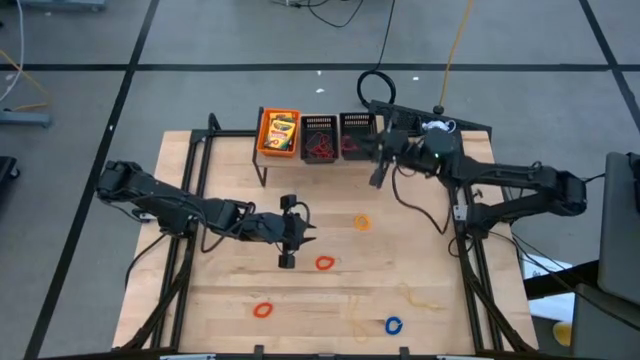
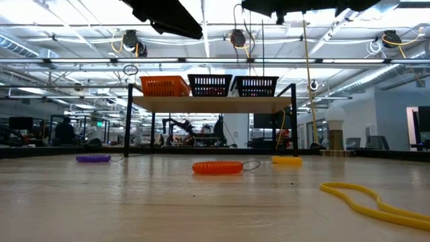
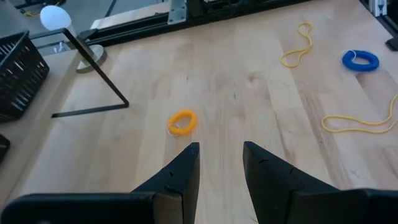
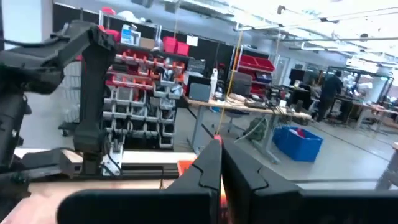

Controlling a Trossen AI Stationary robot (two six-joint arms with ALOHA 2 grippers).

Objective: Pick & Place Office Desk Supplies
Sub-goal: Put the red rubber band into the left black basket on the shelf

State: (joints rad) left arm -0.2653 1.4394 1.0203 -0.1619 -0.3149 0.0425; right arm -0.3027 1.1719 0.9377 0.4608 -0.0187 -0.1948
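My left gripper (image 1: pixel 308 236) (image 3: pixel 221 149) hovers open over the middle of the table, slanting down with nothing between its fingers. An orange ring (image 3: pixel 182 122) (image 1: pixel 361 222) lies just beyond its tips. Two red rings (image 1: pixel 324 263) (image 1: pixel 262 310), a blue ring (image 1: pixel 393 325) and thin yellow bands (image 1: pixel 420 295) lie flat on the near part of the table. A yellow-and-green box (image 1: pixel 280 131) sits in the orange bin (image 1: pixel 266 140). My right gripper (image 1: pixel 378 176) (image 4: pixel 219 146) is raised in front of the black bins (image 1: pixel 338 138), shut on a sliver of orange-red band. My right gripper pinches a thin orange-red piece (image 4: pixel 216 139) between its two fingers, showing only as a sliver at their tips. The fingers point about level, slightly upward, high above the table. The fingers hide which part of the band they have and how it hangs.
The three mesh bins stand on a raised black-framed shelf (image 2: pixel 208 103) at the table's far edge; the black ones hold red bands (image 1: pixel 320 150). A purple ring (image 2: pixel 93 158) lies on the table in the low view. Black frame rails (image 1: pixel 190 170) run along both table sides.
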